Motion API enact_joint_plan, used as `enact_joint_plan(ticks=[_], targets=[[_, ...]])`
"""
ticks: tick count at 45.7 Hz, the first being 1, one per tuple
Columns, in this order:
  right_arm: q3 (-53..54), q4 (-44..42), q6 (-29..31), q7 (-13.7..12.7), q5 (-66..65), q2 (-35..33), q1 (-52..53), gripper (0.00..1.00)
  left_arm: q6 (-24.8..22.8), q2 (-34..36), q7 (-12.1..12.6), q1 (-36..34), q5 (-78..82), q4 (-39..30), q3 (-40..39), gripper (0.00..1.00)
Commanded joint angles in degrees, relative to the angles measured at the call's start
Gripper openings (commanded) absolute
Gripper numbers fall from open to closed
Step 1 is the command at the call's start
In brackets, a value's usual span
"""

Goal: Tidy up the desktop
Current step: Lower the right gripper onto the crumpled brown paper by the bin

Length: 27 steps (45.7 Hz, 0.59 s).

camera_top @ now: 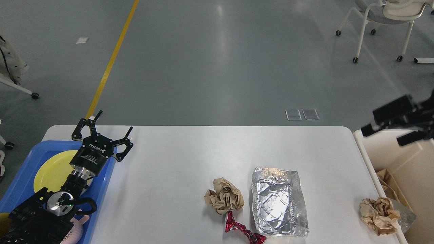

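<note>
The white desktop (176, 162) holds a crumpled brown paper ball (223, 196), a twisted red wrapper (242, 232) and a flattened foil tray (279, 206) near its front middle. A second brown paper ball (379, 210) lies at the right front edge on a bit of foil (406, 214). My left gripper (113, 123) is open and empty, raised over the table's back left by the blue tray. My right gripper (381, 136) is open and empty, held high over the back left corner of the cream bin.
A blue tray (23, 176) at the left holds a yellow plate (51, 169) and a pink item (73, 232). The cream bin (400, 159) at the right holds brown paper (388, 184). Chairs stand on the grey floor beyond.
</note>
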Motion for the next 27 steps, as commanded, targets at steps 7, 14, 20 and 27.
enact_joint_plan(ticks=[7,14,20,27], targets=[[-3.1,0.21,-4.96,-3.58,-8.7,-3.19,-9.95,1.0,0.0,0.0,0.0,-0.01,0.0,0.0,-0.05,0.99],[-2.75,-2.59,-30.8,-13.34,-9.77,-2.4,-40.54,1.0,0.0,0.0,0.0,-0.01,0.0,0.0,0.04,0.99],[6.28,-6.64,-43.21,-15.9,-4.16,-0.13,-60.85,1.0,0.0,0.0,0.0,-0.01,0.0,0.0,0.04,0.99],[13.68,-15.51,-46.65,-16.07,0.34,3.4,-73.44,1.0,0.0,0.0,0.0,-0.01,0.0,0.0,0.04,0.99]])
